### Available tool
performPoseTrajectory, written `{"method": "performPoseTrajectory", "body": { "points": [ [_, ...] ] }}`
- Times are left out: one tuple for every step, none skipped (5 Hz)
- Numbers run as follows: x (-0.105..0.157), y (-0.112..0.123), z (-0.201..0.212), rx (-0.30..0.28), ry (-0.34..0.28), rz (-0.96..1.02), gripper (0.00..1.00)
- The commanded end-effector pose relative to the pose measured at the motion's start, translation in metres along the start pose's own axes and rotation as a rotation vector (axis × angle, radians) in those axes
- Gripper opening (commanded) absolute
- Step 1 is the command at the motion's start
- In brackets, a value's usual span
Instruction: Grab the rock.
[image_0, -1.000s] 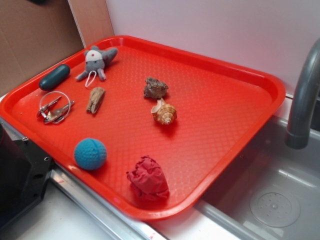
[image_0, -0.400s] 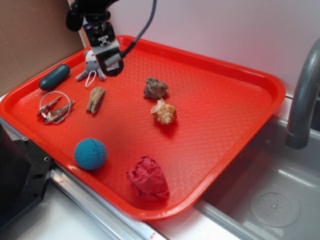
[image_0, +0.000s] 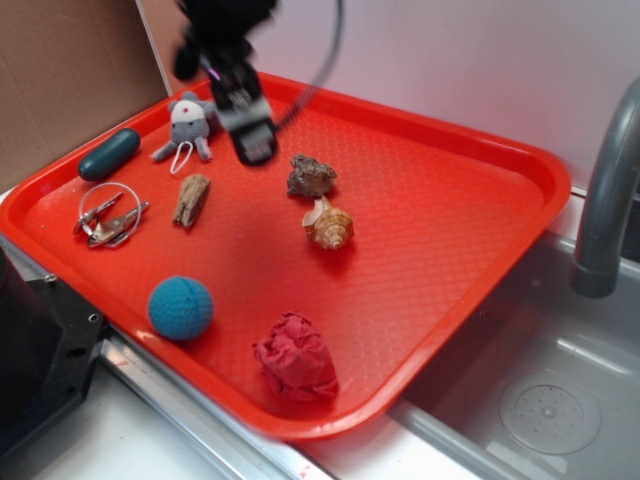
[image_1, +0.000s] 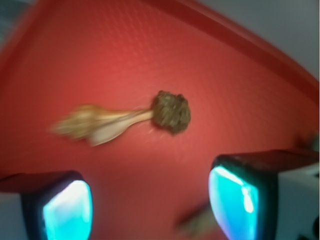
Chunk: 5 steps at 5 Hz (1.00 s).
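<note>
The rock (image_0: 311, 177) is a small lumpy grey-brown stone lying near the middle of the red tray (image_0: 450, 230), just above a tan spiral seashell (image_0: 329, 226). In the wrist view the rock (image_1: 171, 111) sits ahead of the jaws, with the blurred seashell (image_1: 97, 127) to its left. My gripper (image_0: 252, 144) hovers above the tray, a little to the left of the rock and not touching it. It is open: its two cyan-lit fingers (image_1: 67, 209) stand wide apart with red tray and the blurred end of the piece of wood between them.
On the tray's left side lie a grey plush toy (image_0: 190, 125), a dark teal capsule (image_0: 109, 154), a piece of wood (image_0: 191, 199) and a metal ring clip (image_0: 109, 214). A blue ball (image_0: 181, 308) and crumpled red cloth (image_0: 296, 357) sit near the front. A sink and grey faucet (image_0: 608, 200) are at right.
The arm came into view from the top left and has moved right and down across the tray toward the rock. The objects on the tray have not moved.
</note>
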<state>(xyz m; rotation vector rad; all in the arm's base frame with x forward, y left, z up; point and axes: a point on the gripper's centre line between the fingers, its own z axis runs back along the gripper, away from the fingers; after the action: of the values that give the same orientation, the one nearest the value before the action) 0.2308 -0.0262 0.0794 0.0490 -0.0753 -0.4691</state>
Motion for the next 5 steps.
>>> {"method": "performPoseTrajectory", "body": {
  "points": [
    [0.021, -0.009, -0.028, -0.022, -0.043, -0.115, 1.00],
    [0.029, -0.006, -0.044, -0.051, -0.024, -0.118, 1.00],
    [0.037, -0.001, -0.056, -0.060, 0.003, -0.109, 1.00],
    [0.046, 0.005, -0.067, -0.062, 0.028, -0.091, 1.00],
    [0.056, 0.014, -0.066, -0.061, 0.015, -0.077, 1.00]
  ]
}}
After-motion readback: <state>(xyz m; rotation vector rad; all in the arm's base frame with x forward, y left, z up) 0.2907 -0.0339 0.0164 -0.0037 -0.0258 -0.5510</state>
